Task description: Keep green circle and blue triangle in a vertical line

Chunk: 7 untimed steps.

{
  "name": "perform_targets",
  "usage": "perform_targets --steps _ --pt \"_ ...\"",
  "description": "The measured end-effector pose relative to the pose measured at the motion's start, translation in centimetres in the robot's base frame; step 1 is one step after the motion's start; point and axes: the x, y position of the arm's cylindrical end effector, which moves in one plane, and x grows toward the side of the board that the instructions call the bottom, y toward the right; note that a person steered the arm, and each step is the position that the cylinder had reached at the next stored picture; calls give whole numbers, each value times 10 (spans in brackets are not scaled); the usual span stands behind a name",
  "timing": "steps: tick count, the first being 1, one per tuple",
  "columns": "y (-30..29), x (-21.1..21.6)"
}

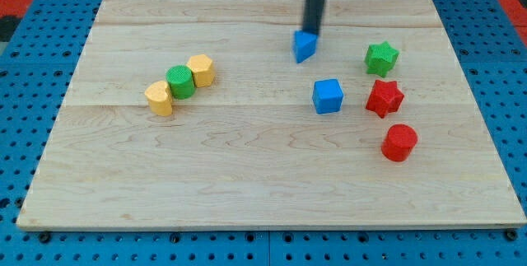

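Note:
The green circle (180, 81) sits at the board's left, wedged between a yellow hexagon (201, 70) up-right of it and a yellow rounded block (159, 98) down-left of it. The blue triangle (305, 45) lies at the top middle, well to the right of the green circle and a little higher. My tip (313, 32) rests at the triangle's upper right edge, touching it. The dark rod rises from there out of the view's top.
A blue cube (328, 95) lies below the triangle. A green star (381, 58), a red star (384, 98) and a red cylinder (399, 142) stand at the right. The wooden board (263, 192) lies on a blue pegboard.

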Motion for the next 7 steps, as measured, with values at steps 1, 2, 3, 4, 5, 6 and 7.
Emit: perform_targets --steps 1,2,3,4,5,6,7 --pt "-56 24" --pt "-104 71" --pt "-143 121" --pt "-228 104" --pt "-275 66" --pt "-295 46" --pt "-295 51"
